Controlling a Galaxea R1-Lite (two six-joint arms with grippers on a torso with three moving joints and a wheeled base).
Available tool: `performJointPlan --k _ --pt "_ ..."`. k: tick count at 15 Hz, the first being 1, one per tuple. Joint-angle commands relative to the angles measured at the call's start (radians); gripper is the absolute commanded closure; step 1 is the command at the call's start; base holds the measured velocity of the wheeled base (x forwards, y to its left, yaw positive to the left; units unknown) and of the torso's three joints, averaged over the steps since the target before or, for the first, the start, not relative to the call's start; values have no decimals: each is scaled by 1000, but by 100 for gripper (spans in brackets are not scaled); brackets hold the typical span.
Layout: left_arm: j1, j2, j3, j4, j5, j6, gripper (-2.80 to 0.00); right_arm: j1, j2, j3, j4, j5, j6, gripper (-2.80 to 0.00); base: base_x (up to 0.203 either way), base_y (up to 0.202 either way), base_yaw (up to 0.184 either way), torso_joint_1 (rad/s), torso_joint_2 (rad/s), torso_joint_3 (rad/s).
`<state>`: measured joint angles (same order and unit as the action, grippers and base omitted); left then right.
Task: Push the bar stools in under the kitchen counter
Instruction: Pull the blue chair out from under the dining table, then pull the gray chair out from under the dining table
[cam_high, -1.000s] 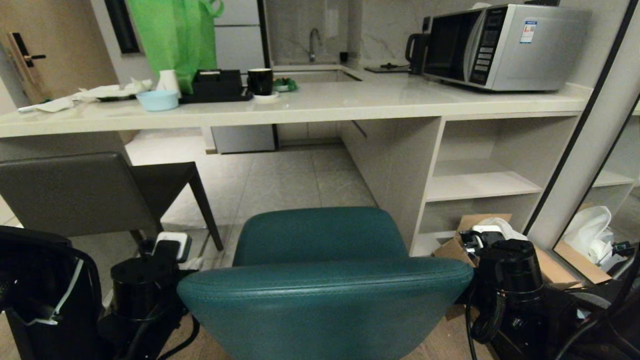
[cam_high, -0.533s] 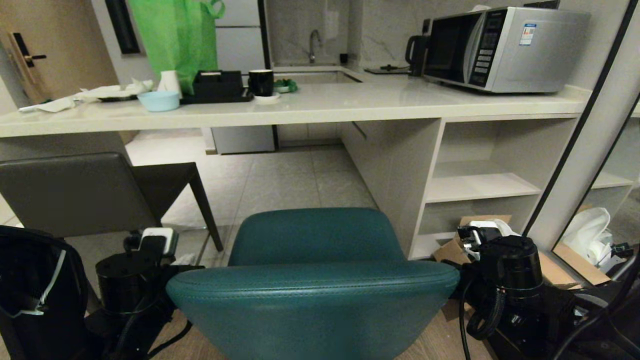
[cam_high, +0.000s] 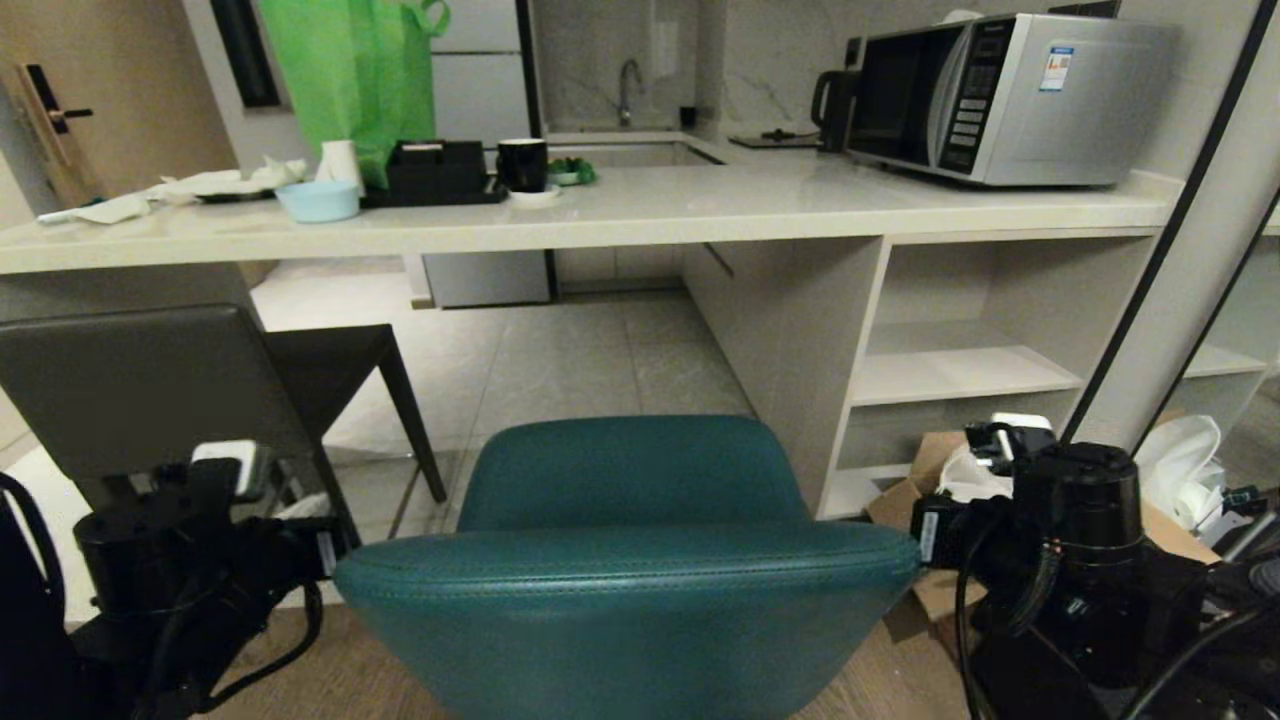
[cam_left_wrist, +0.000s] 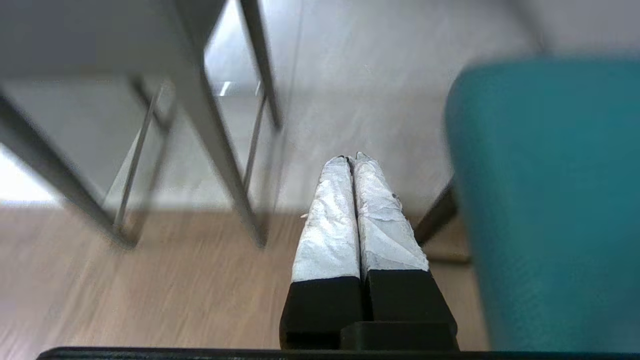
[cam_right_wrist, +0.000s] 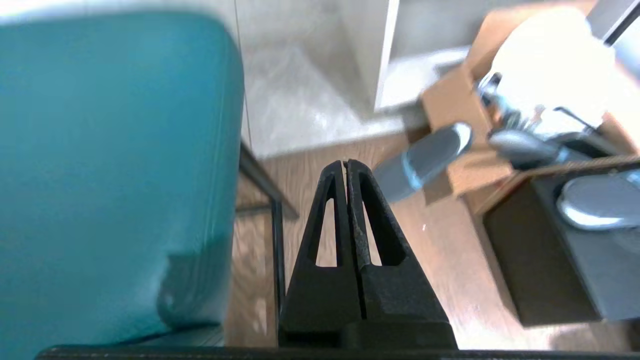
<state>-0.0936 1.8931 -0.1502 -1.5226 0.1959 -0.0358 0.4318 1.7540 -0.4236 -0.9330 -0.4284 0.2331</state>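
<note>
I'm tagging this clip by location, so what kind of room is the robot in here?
Most likely a home kitchen with a breakfast bar. A long stone counter carries a microwave, a sink tap stands behind it, and two bar stools, teal and dark grey, stand in front.

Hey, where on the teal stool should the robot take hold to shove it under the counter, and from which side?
Probably the curved backrest of the teal stool, from behind, on the robot's side. Its broad padded back faces the robot, with the counter straight ahead. The left pincer and right pincer, both shut, flank its two ends, so pressing both ends evenly should keep it straight.
</note>
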Motion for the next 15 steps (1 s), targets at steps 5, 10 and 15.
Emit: performJointPlan --k 5,10,15 --pt "76 -436 38 91 -100 43 0 -29 -531 -69 323 -1 -58 0 0 0 0 0 0 0" --pt "96 -992 -153 923 -106 47 0 -217 -1001 -229 810 -6 -238 0 0 0 0 0 0 0" --pt "122 -1440 -313 1387 -102 6 0 -417 -1298 -257 984 5 -330 0 0 0 0 0 0 0"
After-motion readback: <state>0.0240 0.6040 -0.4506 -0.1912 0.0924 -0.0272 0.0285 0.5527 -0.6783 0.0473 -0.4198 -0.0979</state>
